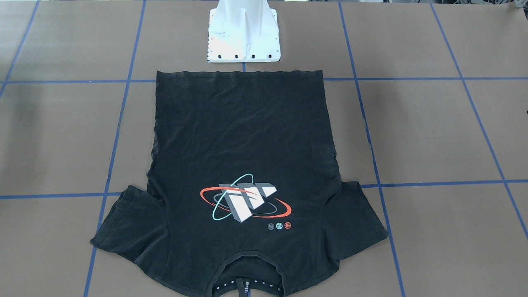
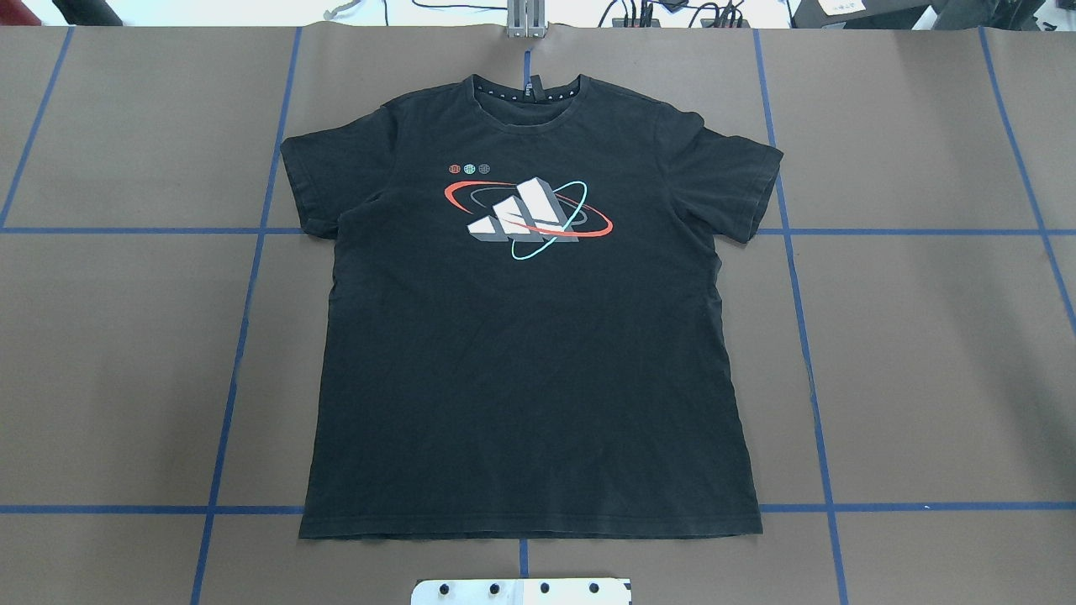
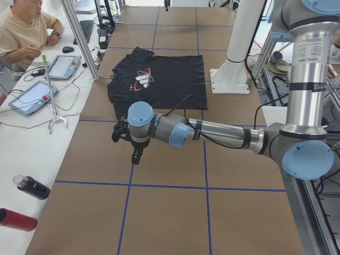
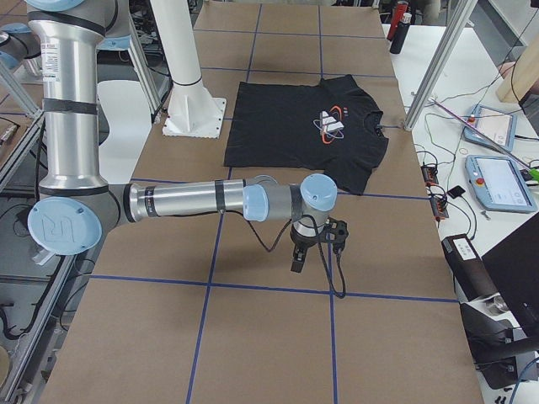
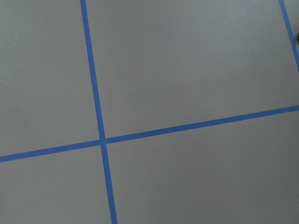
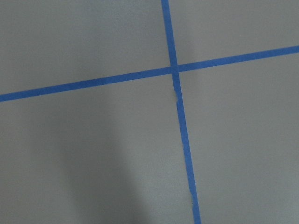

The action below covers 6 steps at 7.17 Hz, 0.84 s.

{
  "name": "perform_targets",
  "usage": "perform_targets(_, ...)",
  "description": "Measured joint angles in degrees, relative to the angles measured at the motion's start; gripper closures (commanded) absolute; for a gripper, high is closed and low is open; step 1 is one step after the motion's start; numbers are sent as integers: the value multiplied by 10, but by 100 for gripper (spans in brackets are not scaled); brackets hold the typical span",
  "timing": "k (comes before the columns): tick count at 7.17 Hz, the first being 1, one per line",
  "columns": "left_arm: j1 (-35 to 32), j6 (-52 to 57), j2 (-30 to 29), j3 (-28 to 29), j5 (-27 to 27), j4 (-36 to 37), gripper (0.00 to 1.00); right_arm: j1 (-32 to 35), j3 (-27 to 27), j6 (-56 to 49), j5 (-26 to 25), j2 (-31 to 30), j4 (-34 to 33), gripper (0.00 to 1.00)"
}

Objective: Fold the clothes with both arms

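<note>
Our black short-sleeved T-shirt [image 2: 521,336] lies flat, print up, centred on the brown gridded desk [image 2: 925,353], so we reckon each arm gets a side. Silver-grey left arm [image 3: 223,133] and right arm [image 4: 177,200] hang well clear; both have their jaws open.

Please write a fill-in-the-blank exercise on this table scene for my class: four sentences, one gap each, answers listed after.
1. The black T-shirt lies flat with its logo facing ____.
2. The part of the shirt nearest the white pedestal base is its ____.
3. The tape lines on the brown table are ____ in colour.
4. Of the two sleeves, ____ is folded in yet.

Missing words: up; hem; blue; neither
</note>
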Motion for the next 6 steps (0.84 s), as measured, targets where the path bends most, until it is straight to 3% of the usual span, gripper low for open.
perform_targets(6, 2, -6, 1, 21, -6, -64, 1, -1, 30, 3, 12, -1, 12, 0)
